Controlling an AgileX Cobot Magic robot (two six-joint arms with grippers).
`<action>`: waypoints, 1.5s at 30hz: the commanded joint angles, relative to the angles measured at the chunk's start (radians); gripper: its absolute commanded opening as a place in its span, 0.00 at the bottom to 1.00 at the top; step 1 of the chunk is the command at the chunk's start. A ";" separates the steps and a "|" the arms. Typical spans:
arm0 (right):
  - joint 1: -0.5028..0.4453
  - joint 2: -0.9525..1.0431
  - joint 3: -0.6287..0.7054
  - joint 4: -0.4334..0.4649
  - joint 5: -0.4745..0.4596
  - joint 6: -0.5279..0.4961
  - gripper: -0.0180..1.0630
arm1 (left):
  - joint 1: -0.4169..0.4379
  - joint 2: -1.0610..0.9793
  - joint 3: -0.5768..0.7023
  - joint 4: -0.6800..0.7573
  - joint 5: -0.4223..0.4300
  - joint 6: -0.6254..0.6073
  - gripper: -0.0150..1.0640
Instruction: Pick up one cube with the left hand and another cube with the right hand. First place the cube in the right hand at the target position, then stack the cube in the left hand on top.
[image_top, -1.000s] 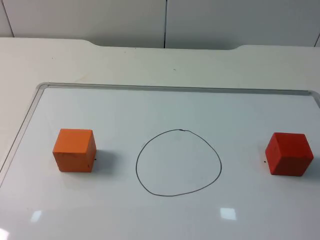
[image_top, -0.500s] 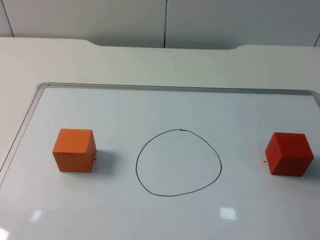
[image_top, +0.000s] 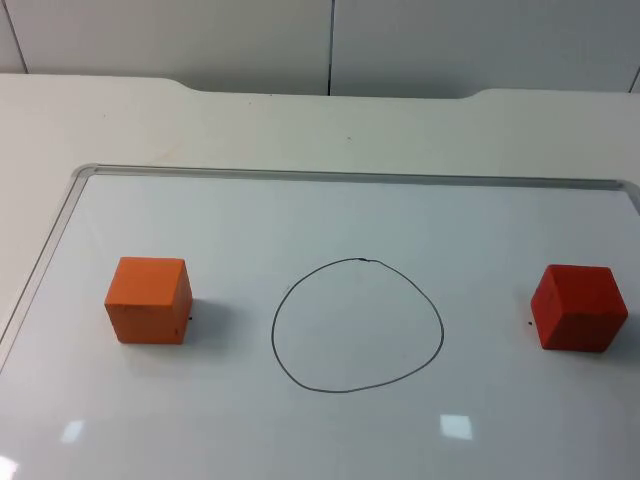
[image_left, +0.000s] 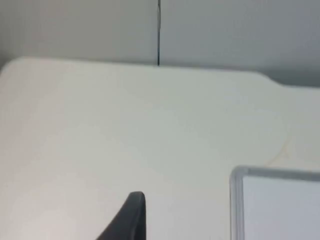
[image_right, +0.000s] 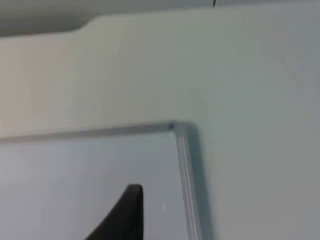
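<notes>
Cubes, 2 of them, sit on a whiteboard (image_top: 330, 215) that lies flat on the white table (image_top: 300, 125). In the top view the orange cube (image_top: 149, 300) rests near the board's left edge and the red cube (image_top: 578, 307) near its right edge, well apart from each other. Between them is a hand-drawn black circle (image_top: 357, 326) on the board, with neither cube touching its line. Both cubes stand flat and upright on the board. The left gripper (image_left: 131, 220) appears in the left wrist view as 1 black fingertip above bare table, just beside a corner of the whiteboard's metal frame; whether it is wide or narrow cannot be told. The right gripper (image_right: 125, 215) appears in the right wrist view as 1 black fingertip above the board's surface, near another corner of the frame; its spread cannot be told either. Behind the table stands the grey partition wall (image_top: 330, 45).
</notes>
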 joint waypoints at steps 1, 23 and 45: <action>-0.003 0.035 0.096 0.014 -0.059 0.027 0.99 | -0.005 0.030 0.093 -0.060 -0.035 -0.016 0.99; 0.373 0.042 0.284 -0.029 -0.185 0.238 0.99 | -0.228 0.006 0.360 -0.056 -0.176 -0.135 0.99; 0.485 0.386 0.076 -0.122 -0.041 0.373 0.99 | -0.495 0.446 0.106 -0.093 -0.041 -0.174 0.99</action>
